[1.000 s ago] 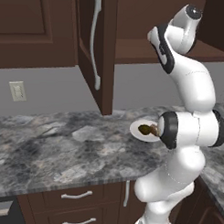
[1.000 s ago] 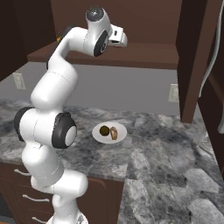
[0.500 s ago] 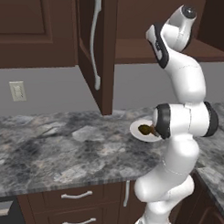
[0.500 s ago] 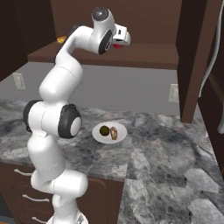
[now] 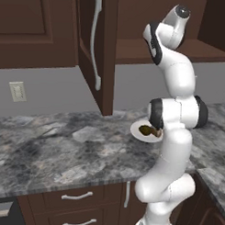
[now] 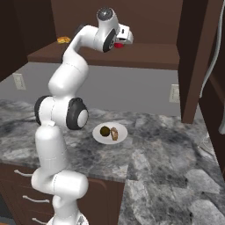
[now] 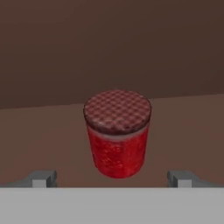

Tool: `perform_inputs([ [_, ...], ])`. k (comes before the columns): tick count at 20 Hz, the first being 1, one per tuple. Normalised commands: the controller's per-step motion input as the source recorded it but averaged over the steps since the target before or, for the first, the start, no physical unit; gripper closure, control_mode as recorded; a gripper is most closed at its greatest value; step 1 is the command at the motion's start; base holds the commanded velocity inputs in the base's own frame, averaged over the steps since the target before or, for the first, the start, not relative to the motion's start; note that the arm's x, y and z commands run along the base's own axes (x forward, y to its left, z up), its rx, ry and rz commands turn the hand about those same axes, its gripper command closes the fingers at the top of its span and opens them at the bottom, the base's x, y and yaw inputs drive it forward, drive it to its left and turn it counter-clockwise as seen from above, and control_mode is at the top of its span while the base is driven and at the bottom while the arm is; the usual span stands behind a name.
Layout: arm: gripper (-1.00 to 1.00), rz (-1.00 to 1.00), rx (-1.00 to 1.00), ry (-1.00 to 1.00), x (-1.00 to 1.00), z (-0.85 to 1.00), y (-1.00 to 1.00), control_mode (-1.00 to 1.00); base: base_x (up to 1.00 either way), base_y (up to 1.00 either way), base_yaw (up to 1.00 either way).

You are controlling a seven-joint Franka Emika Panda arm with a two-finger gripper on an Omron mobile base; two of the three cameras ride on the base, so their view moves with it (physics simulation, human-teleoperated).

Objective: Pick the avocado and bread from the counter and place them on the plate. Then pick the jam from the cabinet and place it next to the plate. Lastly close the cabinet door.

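A red jam (image 7: 117, 136) jar with a checkered lid stands upright on the cabinet shelf (image 6: 145, 55), straight ahead of my gripper (image 7: 111, 178). The gripper is open, its two fingertips (image 7: 41, 178) wide on either side of the jar's base, touching nothing. From the right base view the hand (image 6: 124, 36) reaches into the open cabinet with the jam (image 6: 118, 45) showing red just under it. On the counter the white plate (image 6: 98, 134) holds the avocado (image 6: 104, 131) and the bread (image 6: 114, 133). The plate (image 5: 137, 131) sits behind my arm.
The cabinet door (image 5: 96, 49) hangs open over the counter, with its long handle (image 5: 96, 35) facing me. A small orange item (image 6: 63, 39) lies at the shelf's left end. Wall outlets (image 5: 17, 91) sit above the grey marble counter (image 5: 62, 149).
The arm has straightened upward and the hand has pushed further into the cabinet toward the jam. The gripper has stayed open.
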Motion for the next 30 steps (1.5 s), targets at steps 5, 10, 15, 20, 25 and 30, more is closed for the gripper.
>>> perform_inputs([
  [5, -1.0, 0.0, 0.0, 0.02, 0.39, 0.01, -0.1, -1.0, 0.0, 0.0, 0.0],
  [10, -1.0, 0.0, 0.0, 0.04, 0.34, 0.08, -0.03, -1.0, 0.0, 0.0, 0.0],
  [15, -1.0, 0.0, 0.0, 0.04, 0.29, 0.07, 0.0, -1.0, 0.0, 0.0, 0.0],
  [20, 1.0, 0.0, 0.04, 0.01, -0.28, 0.29, -0.07, -1.0, 0.0, 0.0, 0.0],
  [25, 1.0, -0.01, 0.08, -0.06, -1.0, -0.07, -0.07, -1.0, 0.0, 0.0, 0.0],
  [30, 1.0, 0.0, 0.0, 0.0, -1.0, -0.68, 0.0, -1.0, 0.0, 0.0, 0.0],
])
